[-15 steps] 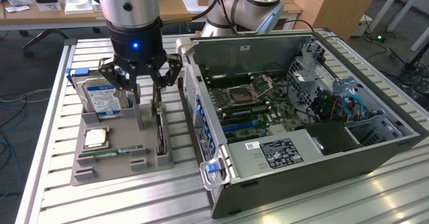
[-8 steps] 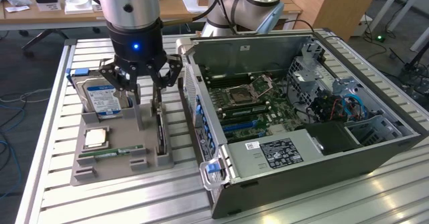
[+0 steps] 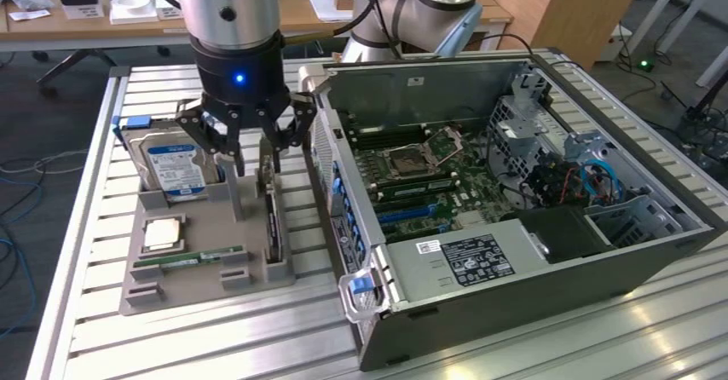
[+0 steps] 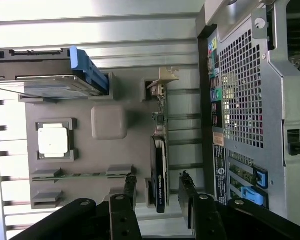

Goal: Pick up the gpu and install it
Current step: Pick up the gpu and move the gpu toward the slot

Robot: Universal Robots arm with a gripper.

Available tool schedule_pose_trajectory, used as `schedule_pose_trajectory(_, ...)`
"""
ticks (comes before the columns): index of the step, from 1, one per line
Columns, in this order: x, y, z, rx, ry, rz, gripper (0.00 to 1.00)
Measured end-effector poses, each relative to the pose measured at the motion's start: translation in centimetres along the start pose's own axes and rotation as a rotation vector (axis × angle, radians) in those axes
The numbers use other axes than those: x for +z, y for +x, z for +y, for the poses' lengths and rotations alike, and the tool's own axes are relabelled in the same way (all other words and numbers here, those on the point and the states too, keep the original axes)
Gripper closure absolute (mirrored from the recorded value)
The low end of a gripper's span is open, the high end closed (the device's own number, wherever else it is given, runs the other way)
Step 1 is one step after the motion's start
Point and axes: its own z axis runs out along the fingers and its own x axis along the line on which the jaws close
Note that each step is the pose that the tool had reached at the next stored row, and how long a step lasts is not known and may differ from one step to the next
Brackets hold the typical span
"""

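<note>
Standing on edge in a slot of the grey tray (image 3: 182,282), the gpu (image 3: 271,222) sits untouched. Just above it hangs the hand (image 3: 252,163), its fingers (image 4: 130,187) apart, one on either side of the card with gaps showing. In the exterior view, the hard drive (image 3: 176,167) is at the card's ten o'clock and the open computer case (image 3: 421,86) at its three o'clock, all on the slatted counter (image 3: 170,346).

our arm (image 3: 234,14) hangs straight down, wrist upright; our gripper (image 3: 252,165) points downward, its two fingers (image 4: 130,190) spread well apart.
</note>
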Motion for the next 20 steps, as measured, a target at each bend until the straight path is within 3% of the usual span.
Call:
schedule_pose_trajectory(7, 0.15, 0.0, 0.00, 0.000, 0.0000, -0.0001, 0.53)
schedule_pose_trajectory(20, 2.43, 0.0, -0.11, 0.000, 0.0000, -0.0001, 0.53)
